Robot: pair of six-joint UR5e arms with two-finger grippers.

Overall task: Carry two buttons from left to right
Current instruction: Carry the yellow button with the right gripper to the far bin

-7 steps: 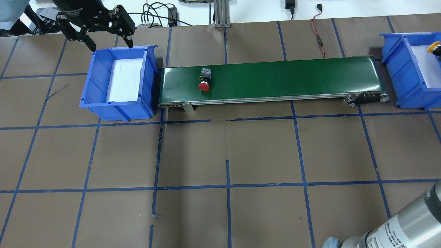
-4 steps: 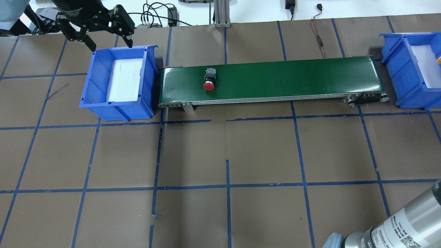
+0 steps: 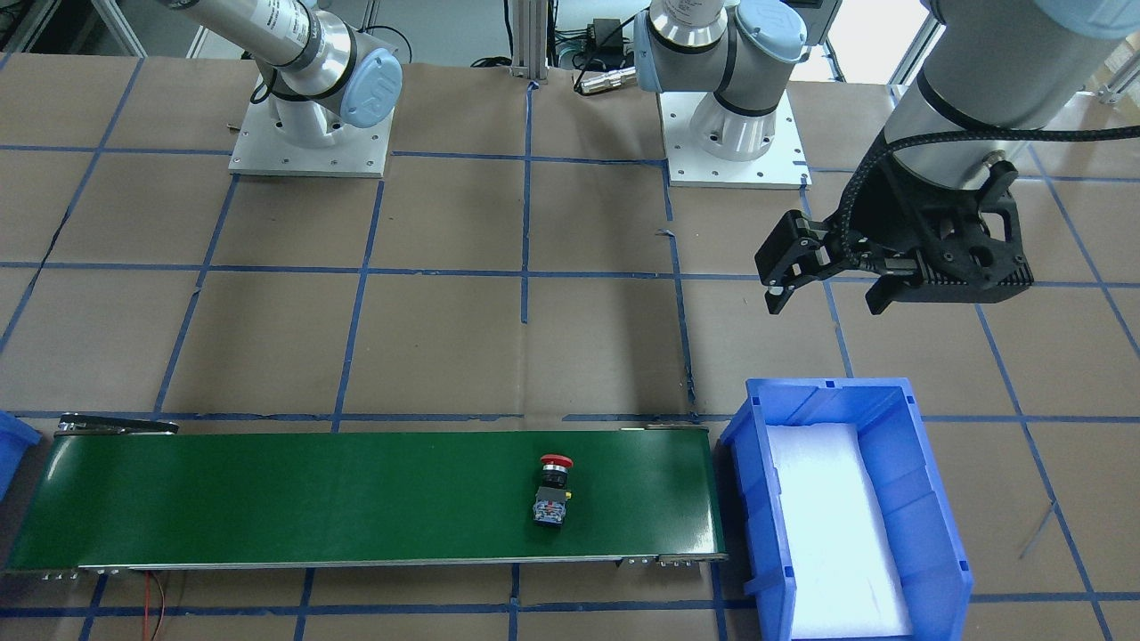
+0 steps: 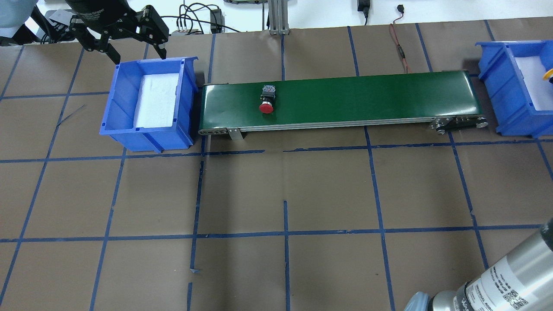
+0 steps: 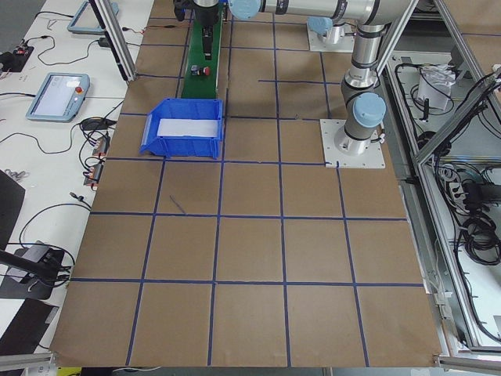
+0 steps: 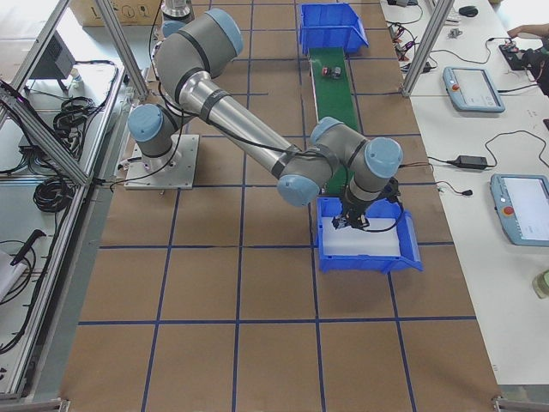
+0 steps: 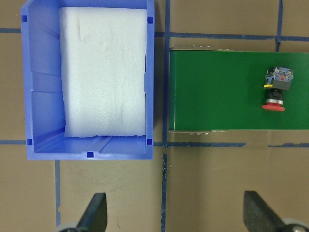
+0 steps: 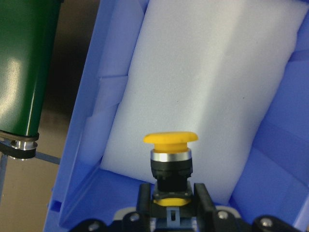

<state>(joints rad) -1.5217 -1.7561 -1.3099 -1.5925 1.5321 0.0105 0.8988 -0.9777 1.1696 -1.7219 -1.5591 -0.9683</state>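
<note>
The red mushroom-capped button (image 4: pixel 266 101) rode rightward along the green belt (image 4: pixel 367 97), our 2nd delivery; left tool (image 4: pixel 140 56) wide, right tool (image 8: pixel 171 200) gripping the yellow-capped button (image 8: pixel 170 154).

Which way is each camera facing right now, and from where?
Front-facing: across the table, facing both arm bases; left tool open.
Overhead: from the bases' side, down on the belt; right arm lower right.
Exterior left: table's left end; left arm nearest.
Exterior right: opposite end; right arm over right bin.
Left wrist: straight down on left bin, red button; fingertips at bottom.
Right wrist: into right bin; right tool grips yellow button.
Shared: overhead and front-facing both show red button on belt, mirrored.
</note>
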